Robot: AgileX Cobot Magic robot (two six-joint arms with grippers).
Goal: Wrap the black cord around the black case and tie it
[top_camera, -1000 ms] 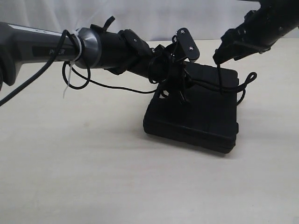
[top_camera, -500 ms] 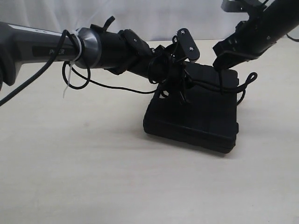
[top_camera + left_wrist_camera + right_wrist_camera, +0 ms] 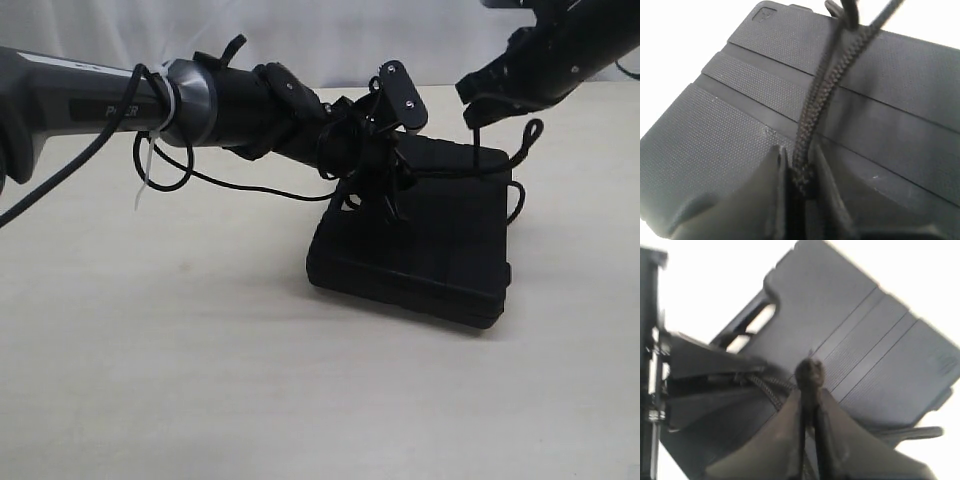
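Right hand [image 3: 474, 113] pinches the black cord [image 3: 477, 140], seemingly taut, above the black case [image 3: 430, 250].

Below my arms the pale, bare worktop [image 3: 200, 380] carries the black case [image 3: 420, 250], which lies flat on it, right of the middle.

Case [image 3: 420, 250]: matte black, fine stippled texture, two smooth stripes.
Cord [image 3: 825, 95]: black, braided weave.
Bench [image 3: 180, 360]: pale beige, plain.
Zip tie [image 3: 143, 185]: white.
Arm [image 3: 60, 95]: grey, black.
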